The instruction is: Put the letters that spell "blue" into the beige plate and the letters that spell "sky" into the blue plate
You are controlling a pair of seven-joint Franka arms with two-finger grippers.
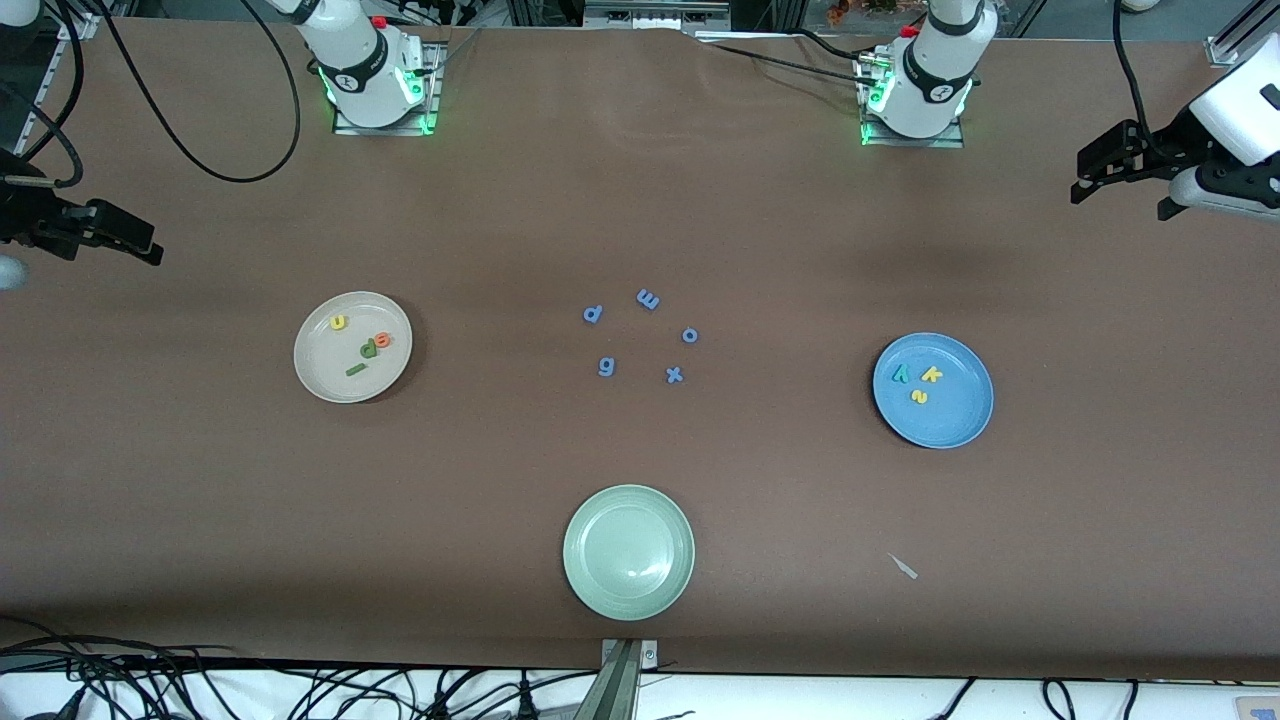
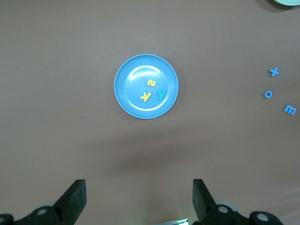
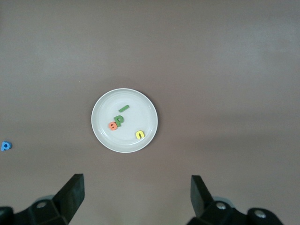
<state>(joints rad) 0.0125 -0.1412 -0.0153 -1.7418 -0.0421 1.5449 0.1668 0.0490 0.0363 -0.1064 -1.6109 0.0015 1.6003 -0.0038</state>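
The beige plate (image 1: 312,362) (image 3: 104,127) lies toward the right arm's end of the table. In it are the yellow u (image 1: 338,322), green b (image 1: 370,347), orange e (image 1: 383,340) and green l (image 1: 356,369). Toward the left arm's end, the blue plate (image 1: 962,412) (image 2: 130,93) holds the teal y (image 1: 900,374), yellow k (image 1: 932,375) and yellow s (image 1: 919,396). My left gripper (image 1: 1118,192) (image 2: 139,190) hangs open and empty, high over the table's left-arm end. My right gripper (image 1: 130,240) (image 3: 137,187) hangs open and empty over the right-arm end.
Several periwinkle-blue letters lie mid-table between the plates: p (image 1: 592,314), m (image 1: 648,298), o (image 1: 689,335), g (image 1: 606,366), x (image 1: 674,375). A pale green plate (image 1: 590,580) sits nearer the front camera. A small white scrap (image 1: 903,566) lies beside it.
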